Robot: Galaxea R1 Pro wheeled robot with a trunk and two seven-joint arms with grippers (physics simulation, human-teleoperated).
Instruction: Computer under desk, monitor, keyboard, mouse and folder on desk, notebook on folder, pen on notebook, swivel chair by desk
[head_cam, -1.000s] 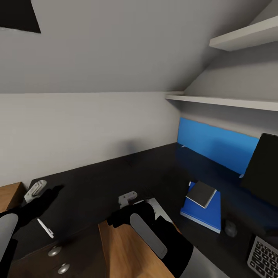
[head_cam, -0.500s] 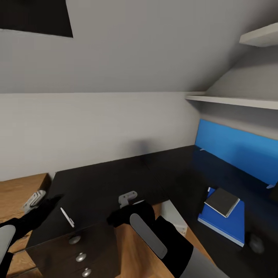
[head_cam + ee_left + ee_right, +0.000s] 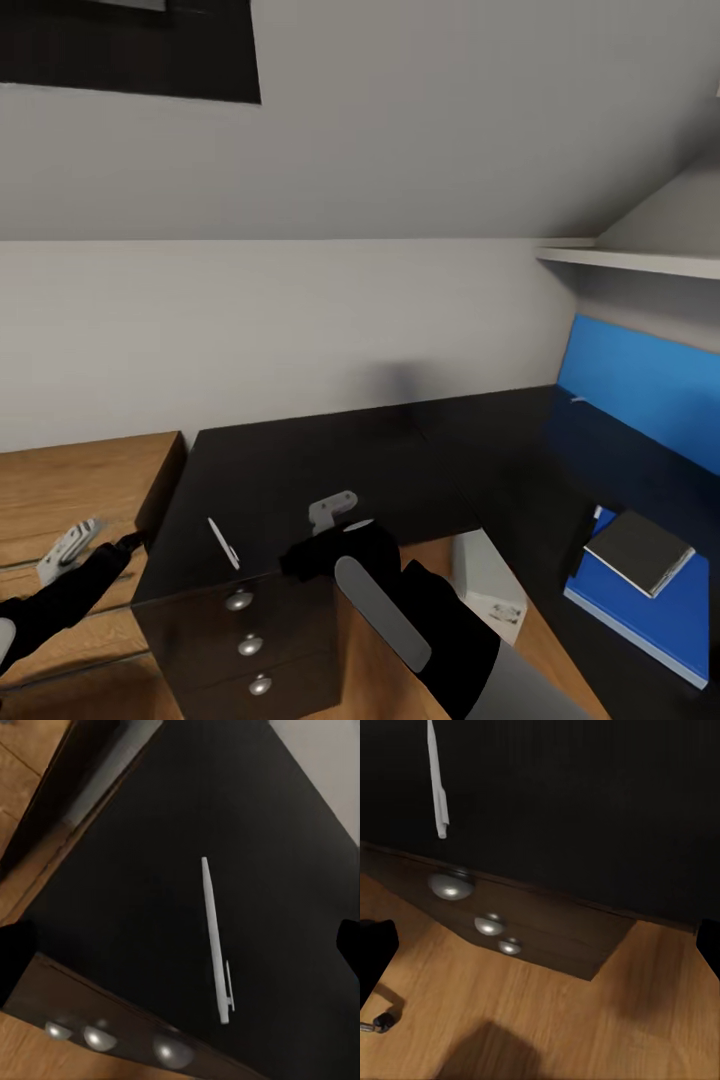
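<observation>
A thin white pen (image 3: pixel 222 543) lies on the black desk (image 3: pixel 380 470) near its front edge, above the drawers; the left wrist view also has the pen (image 3: pixel 216 941), and its clip end (image 3: pixel 437 780) shows in the right wrist view. My left gripper (image 3: pixel 68 545) hangs open left of the desk corner, in front of the wood cabinet. My right gripper (image 3: pixel 332 510) hovers open at the desk's front edge, right of the pen. At the far right, the dark notebook (image 3: pixel 640 550) rests on the blue folder (image 3: pixel 650 615). The white computer (image 3: pixel 488 580) stands under the desk.
A drawer unit with round metal knobs (image 3: pixel 250 645) sits under the desk's left end. The blue back panel (image 3: pixel 650 390) and a white wall shelf (image 3: pixel 640 262) are at the right. A light wood cabinet stands left of the desk.
The head view has swung left, so the desk, pen and folder slid right in the picture, and the monitor, keyboard and mouse left it. My left gripper sits lower and farther from the pen.
</observation>
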